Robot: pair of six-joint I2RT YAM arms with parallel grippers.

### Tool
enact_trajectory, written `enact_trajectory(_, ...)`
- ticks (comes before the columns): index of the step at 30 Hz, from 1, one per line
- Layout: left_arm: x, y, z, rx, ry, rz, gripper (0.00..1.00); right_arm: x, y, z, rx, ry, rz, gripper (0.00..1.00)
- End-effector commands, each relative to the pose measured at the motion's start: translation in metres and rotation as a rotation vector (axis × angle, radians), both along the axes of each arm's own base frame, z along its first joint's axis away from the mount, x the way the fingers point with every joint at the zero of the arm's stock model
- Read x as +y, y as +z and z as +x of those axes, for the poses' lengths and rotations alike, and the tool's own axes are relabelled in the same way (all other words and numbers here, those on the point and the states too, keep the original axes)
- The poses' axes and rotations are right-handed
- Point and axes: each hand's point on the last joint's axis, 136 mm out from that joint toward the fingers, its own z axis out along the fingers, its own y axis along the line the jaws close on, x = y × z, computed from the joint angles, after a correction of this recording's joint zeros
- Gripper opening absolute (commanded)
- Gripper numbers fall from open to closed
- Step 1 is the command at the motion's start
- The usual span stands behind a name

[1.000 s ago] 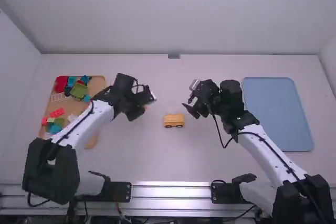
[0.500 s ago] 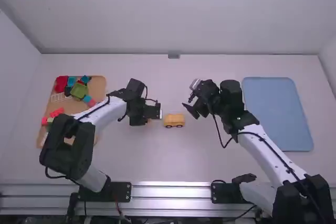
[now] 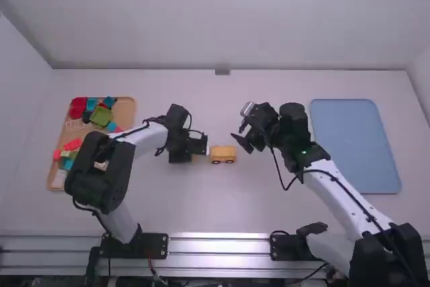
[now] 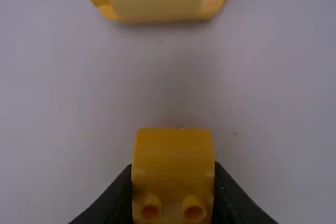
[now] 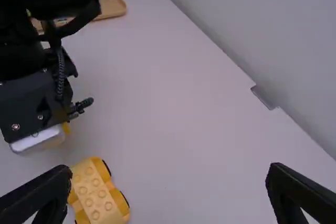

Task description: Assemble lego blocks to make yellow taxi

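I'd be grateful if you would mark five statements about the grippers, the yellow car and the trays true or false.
1. The left gripper holds a yellow block. True.
2. That block is already joined to the car. False: a gap separates them.
3. The right gripper is shut. False: its fingers are apart.
4. The wooden tray holds blocks of several colours. True.
5. The car stands on the blue tray. False: it stands on the table.
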Motion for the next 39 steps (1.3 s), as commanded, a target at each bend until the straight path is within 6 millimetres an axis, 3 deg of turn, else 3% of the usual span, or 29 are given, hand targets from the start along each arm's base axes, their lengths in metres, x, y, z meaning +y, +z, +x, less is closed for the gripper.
enact_trajectory(1,-0.001,-0.002,0.004,0.011,0.006,-0.016,0.02,0.0,0.007,-0.001,-0.013,0.001,0.013,0.99)
enact_trajectory(7,0.001,-0.01,0.003,0.025,0.01,0.0,0.04,0.002,0.007,-0.002,-0.013,0.005,0.013,0.99)
enact_trajectory(10,0.001,-0.01,0.003,0.026,0.014,-0.001,0.24,0.001,0.007,-0.002,-0.013,0.003,0.014,0.99)
enact_trajectory(11,0.001,-0.01,0.004,0.022,0.014,-0.002,0.51,0.0,0.007,-0.001,-0.013,0.001,0.012,0.99)
enact_trajectory(12,0.0,-0.009,0.005,0.019,0.016,-0.005,0.99,0.0,0.007,-0.001,-0.013,-0.001,0.011,0.99)
enact_trajectory(19,-0.009,0.024,0.018,0.046,0.127,-0.068,0.99,0.0,0.007,-0.001,-0.017,0.001,0.01,0.99)
enact_trajectory(24,-0.017,0.051,0.009,0.073,-0.031,-0.329,0.99,0.0,0.006,-0.002,-0.011,0.001,0.008,0.99)
enact_trajectory(27,-0.014,0.061,0.006,0.074,-0.038,-0.489,0.99,0.0,0.005,-0.002,-0.008,0.001,0.007,0.99)
enact_trajectory(32,0.022,0.052,0.012,0.032,0.077,-0.565,0.99,-0.001,0.003,-0.003,-0.015,0.012,-0.01,0.99)
enact_trajectory(37,0.019,0.062,0.005,0.04,0.092,-0.708,0.99,-0.001,0.001,-0.004,-0.029,0.028,-0.035,0.99)
enact_trajectory(39,0.016,0.057,-0.005,-0.02,-0.014,-0.712,0.99,-0.001,0.001,-0.004,-0.03,0.029,-0.034,0.99)
